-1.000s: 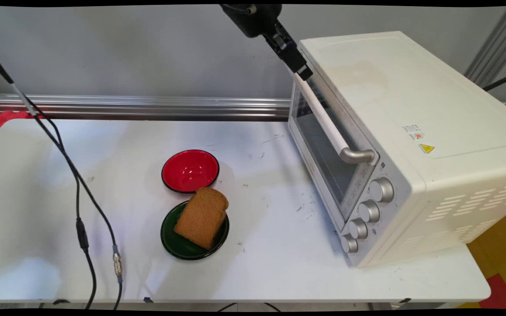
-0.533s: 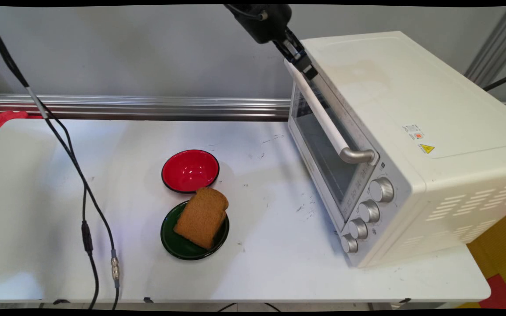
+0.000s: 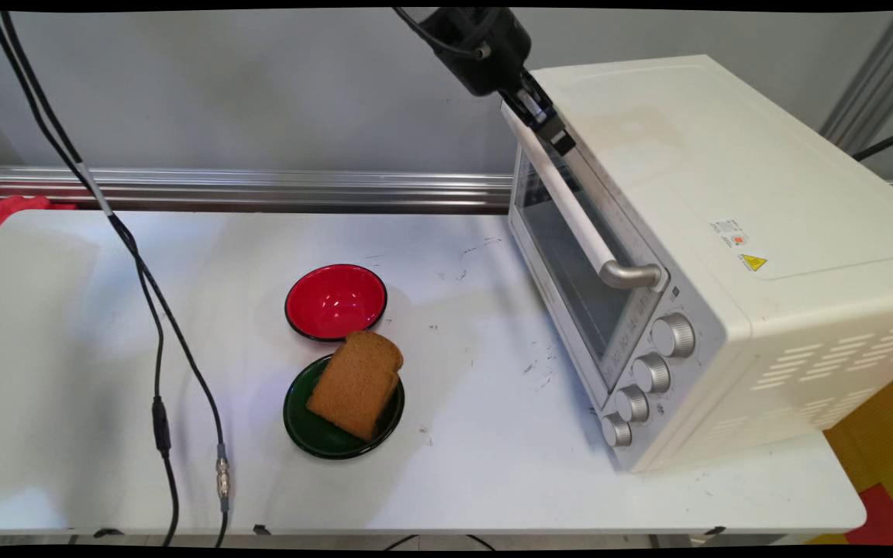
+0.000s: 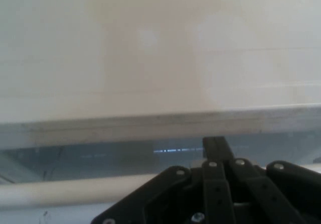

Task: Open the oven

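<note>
My black gripper [image 3: 560, 142] hangs at the far top corner of the cream toaster oven [image 3: 725, 194]. Its fingers are shut together and hold nothing. Their tips rest in the gap between the far end of the white bar handle [image 3: 570, 209] and the top edge of the glass door [image 3: 563, 263], which is closed. In the hand view the gripper [image 4: 214, 142] points at the door's top edge, the handle [image 4: 75, 191] crosses below it at the left, and the oven's stained top [image 4: 150, 58] fills the upper part.
A slice of brown bread [image 3: 355, 384] lies on a dark green plate [image 3: 301, 428] near the table's middle. A red bowl [image 3: 336, 301] sits just behind it. Black cables [image 3: 160, 349] hang over the table's left side. Four knobs [image 3: 652, 372] line the oven's front.
The gripper has shifted a little to the right, from beside the handle's far end to over it, against the door's top edge. The cables have swung rightward.
</note>
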